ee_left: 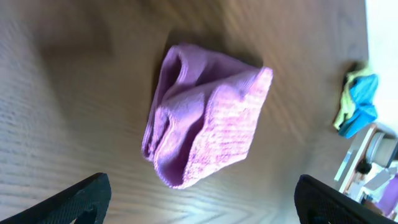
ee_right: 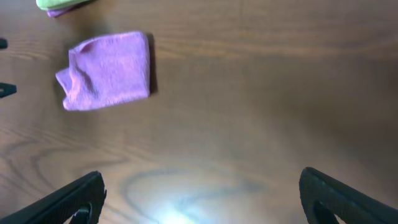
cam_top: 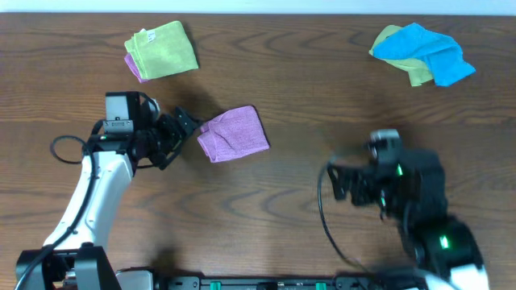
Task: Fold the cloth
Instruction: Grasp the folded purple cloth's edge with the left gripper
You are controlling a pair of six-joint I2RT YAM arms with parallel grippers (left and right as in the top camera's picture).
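Lying folded small on the bench (cam_top: 306, 97), cloth (cam_top: 234, 134) sits left of centre in the overhead frame, just right of the left end effector (cam_top: 179, 138), not touching it. Left end effector is spread wide and empty; right end effector (cam_top: 343, 184), lower right and well apart from cloth, is also wide open, holding nothing. Green cloth (cam_top: 161, 50) upper left, blue cloth (cam_top: 423, 52) upper right.
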